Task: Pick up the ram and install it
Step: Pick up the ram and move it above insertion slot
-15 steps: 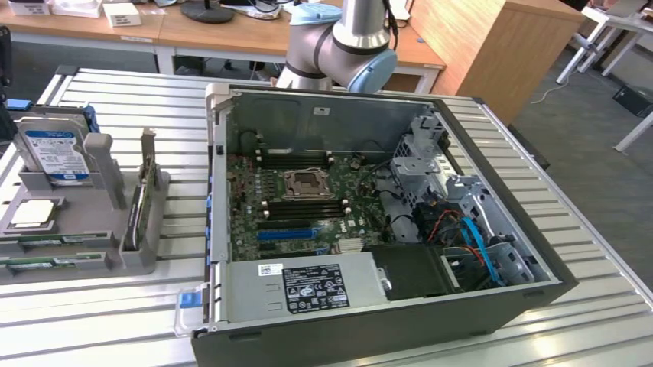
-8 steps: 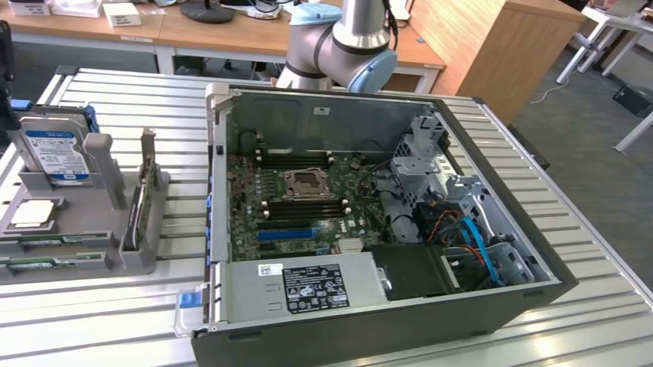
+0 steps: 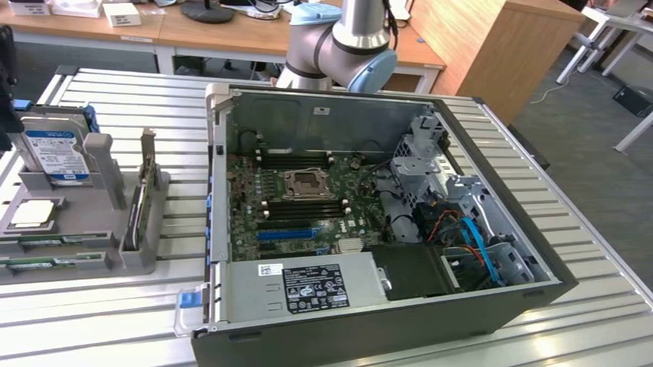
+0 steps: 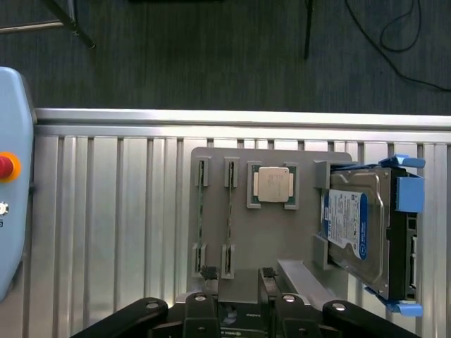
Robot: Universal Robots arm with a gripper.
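Observation:
Two rams, thin green sticks, stand on edge in the slots of a grey parts holder (image 4: 211, 211): one ram (image 4: 201, 218) and a second ram (image 4: 229, 218) beside it. In the exterior view they are green strips (image 3: 53, 243) at the holder's near end, on that view's left. My gripper (image 4: 238, 274) hangs above the holder's edge, near the ends of the two sticks. Its black fingers (image 4: 209, 273) stand apart with nothing between them. The open computer case (image 3: 378, 214) holds the motherboard with long black slots (image 3: 306, 206) around the processor socket.
On the holder also sit a square processor (image 4: 273, 184) and a hard drive (image 4: 359, 225) in a blue-clipped frame. A pale blue box with a red button (image 4: 5, 167) lies on the ribbed metal table (image 4: 106, 211). The arm's base (image 3: 342, 46) rises behind the case.

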